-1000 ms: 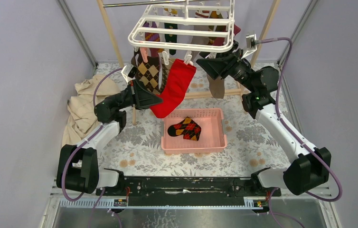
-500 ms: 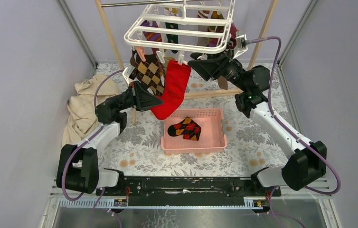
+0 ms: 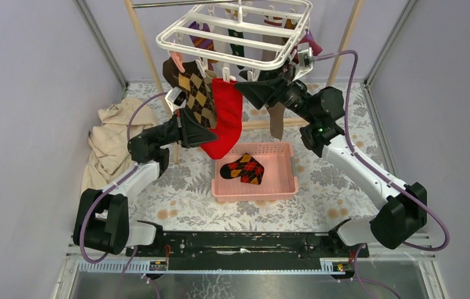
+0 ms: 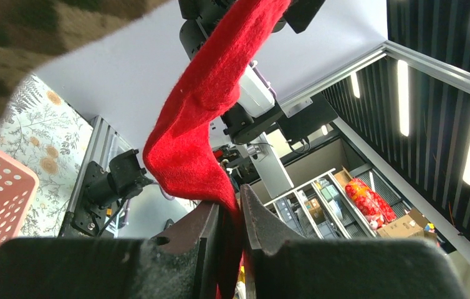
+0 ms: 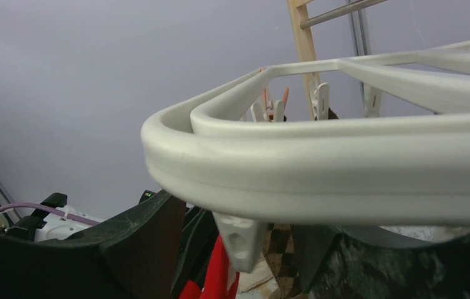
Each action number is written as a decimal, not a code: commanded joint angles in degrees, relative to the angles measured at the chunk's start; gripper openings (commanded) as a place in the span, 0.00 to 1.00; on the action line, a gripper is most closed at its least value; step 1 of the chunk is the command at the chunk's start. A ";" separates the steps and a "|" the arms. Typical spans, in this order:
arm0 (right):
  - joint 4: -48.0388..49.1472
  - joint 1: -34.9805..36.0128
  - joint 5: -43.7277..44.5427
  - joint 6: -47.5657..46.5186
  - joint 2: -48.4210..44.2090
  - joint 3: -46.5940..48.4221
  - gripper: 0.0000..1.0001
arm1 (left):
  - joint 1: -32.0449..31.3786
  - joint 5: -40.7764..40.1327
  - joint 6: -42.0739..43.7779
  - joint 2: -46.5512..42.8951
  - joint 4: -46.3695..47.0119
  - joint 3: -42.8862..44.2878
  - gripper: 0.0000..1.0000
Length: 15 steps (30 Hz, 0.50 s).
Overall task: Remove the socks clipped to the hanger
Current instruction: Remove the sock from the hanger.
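- Lilac walls close in a worktop (image 3: 176,187) covered with a pale leaf-and-flower print; both arms are bolted at its near edge.
- The white hanger (image 3: 220,56) hangs high at the back, tilted, with a light wooden pole frame (image 3: 142,37) behind it.
- Several socks dangle from its clips. A brown-yellow argyle sock (image 3: 195,93) is at the front left corner, and a red sock (image 3: 223,118) hangs just beside it on the front rim. A striped purple sock (image 3: 201,40) and a dark green sock (image 3: 237,40) show through the bars, and a dull brown sock (image 3: 276,118) hangs under the right side.
- The left claw (image 4: 231,208) is closed tight on the lower end of the red sock. In the left wrist view the fabric is pinched between its two fingers and runs up and away from them.
- The right claw (image 3: 242,88) is raised to the front rim, just right of the red sock's top. Its jaws stand well apart with a white clip (image 5: 242,240) hanging between them. I cannot tell whether either finger touches the clip.
- A pink basket (image 3: 254,196) sits on the worktop below the hanger, and one black, red and yellow diamond-patterned sock (image 3: 242,168) lies inside it.
- A beige cloth (image 3: 111,137) is heaped at the left edge of the worktop.
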 commanded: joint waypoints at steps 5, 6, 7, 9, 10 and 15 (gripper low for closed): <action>-0.57 3.37 8.94 -3.82 -3.24 -2.75 0.68 | -1.50 0.26 2.20 0.60 3.88 -0.55 0.21; -0.63 3.48 9.30 -3.85 -3.81 -3.70 0.68 | -1.50 0.31 2.30 0.52 3.73 -0.63 0.21; -0.64 3.55 9.69 -3.63 -4.51 -4.77 0.68 | -1.50 0.34 2.39 0.50 3.71 -0.67 0.20; -0.92 3.63 10.65 -3.31 -6.14 -7.44 0.68 | -1.50 0.33 2.56 0.41 3.62 -0.86 0.20; -0.99 3.64 11.06 -3.21 -7.20 -8.95 0.68 | -1.50 0.33 2.55 0.41 3.62 -0.91 0.20; -2.86 3.75 12.53 -2.90 -12.69 -16.55 0.69 | -1.53 0.33 2.84 0.16 3.62 -1.43 0.20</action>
